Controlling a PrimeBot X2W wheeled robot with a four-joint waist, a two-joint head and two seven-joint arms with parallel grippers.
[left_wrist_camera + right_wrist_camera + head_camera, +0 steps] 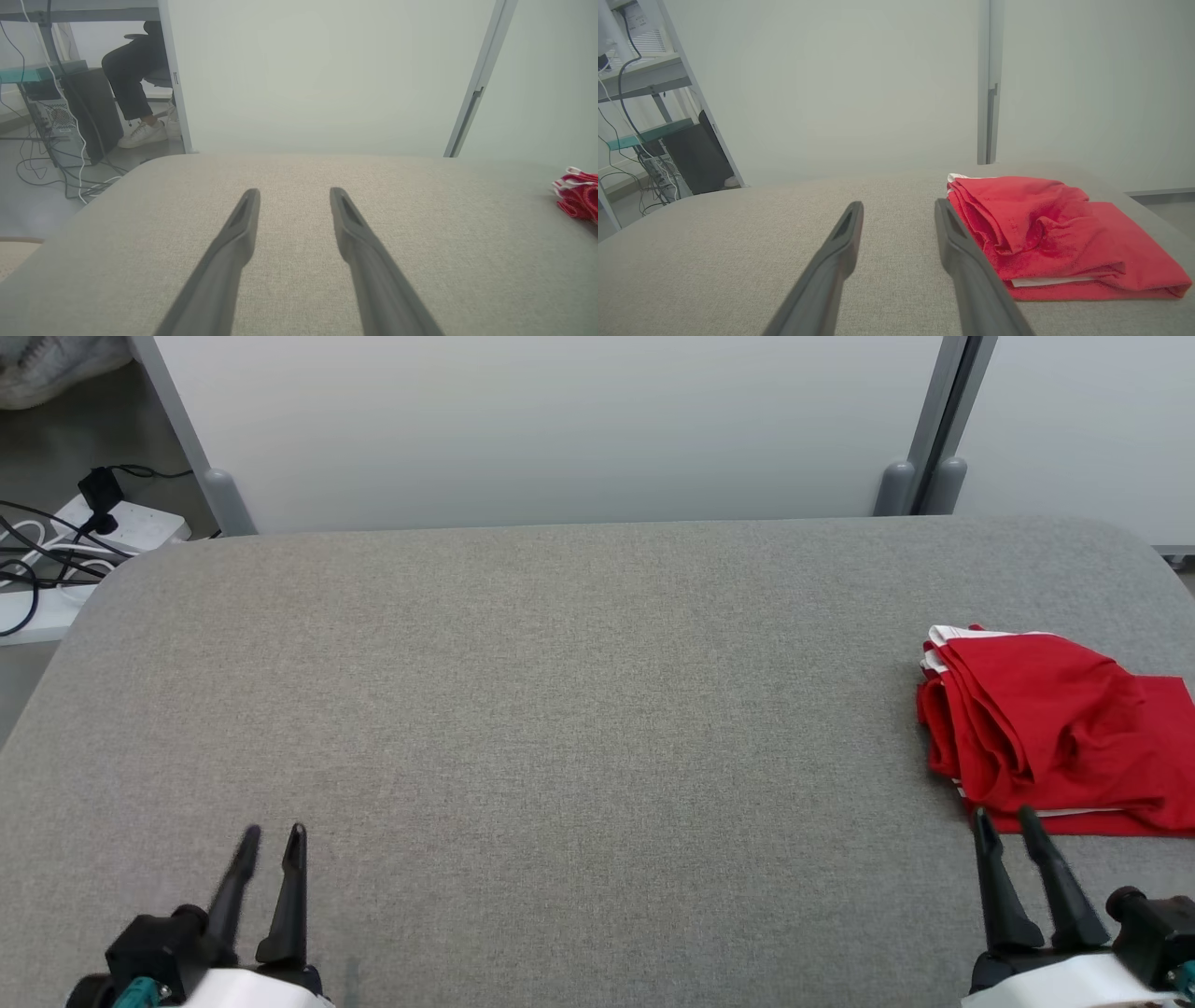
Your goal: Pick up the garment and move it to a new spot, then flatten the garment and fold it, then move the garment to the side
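The bench point(560, 709) is covered in matt grey woven cloth, faintly rough. The garment point(1046, 709) is soft, matt red cloth. The wall panel point(560, 429) behind looks smooth and matt.

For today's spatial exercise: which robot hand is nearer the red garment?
Right. The right hand is by the near edge of the red garment; the left hand is far across the grey table.

This looks like an office or lab workroom. Pale partition panels point(560, 429) on grey posts point(224, 495) stand behind a grey fabric-covered table point(560, 709). At the head view's upper left, a power strip point(126, 523) and cables point(28, 560) lie on the floor. At the left wrist view's upper left, a seated person's legs point(128, 79) show beside a computer tower point(56, 123).
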